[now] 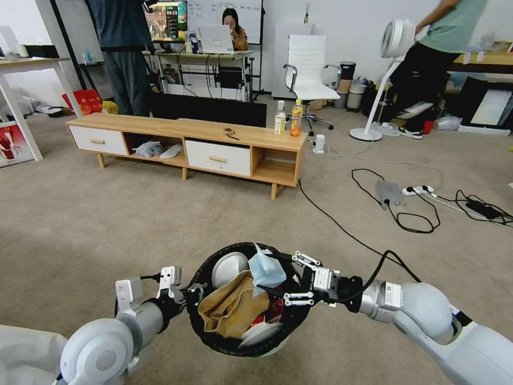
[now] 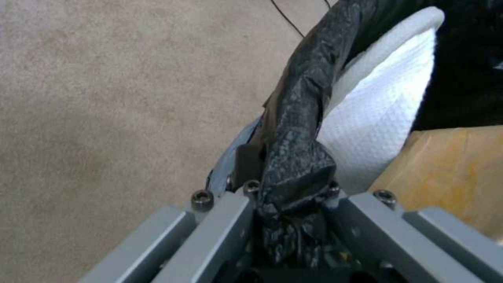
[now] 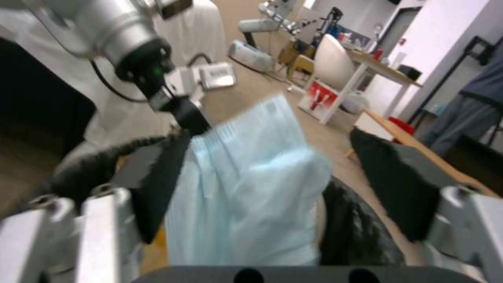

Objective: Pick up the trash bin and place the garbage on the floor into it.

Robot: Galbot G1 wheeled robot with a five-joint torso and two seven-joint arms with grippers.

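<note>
Head view: my left tool clamped on the near-left rim of the trash bin, held above the floor. My right tool, jaws apart, straddles a light-blue face mask over the bin's far-right rim.

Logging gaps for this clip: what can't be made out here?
- Head view: the trash bin's bottom is hidden under the brown paper bag and face mask.
- Right wrist view: the mask is blurred between the right gripper's open fingers; contact unclear.
- Left wrist view: the white dish is cut off by the black liner.
</note>
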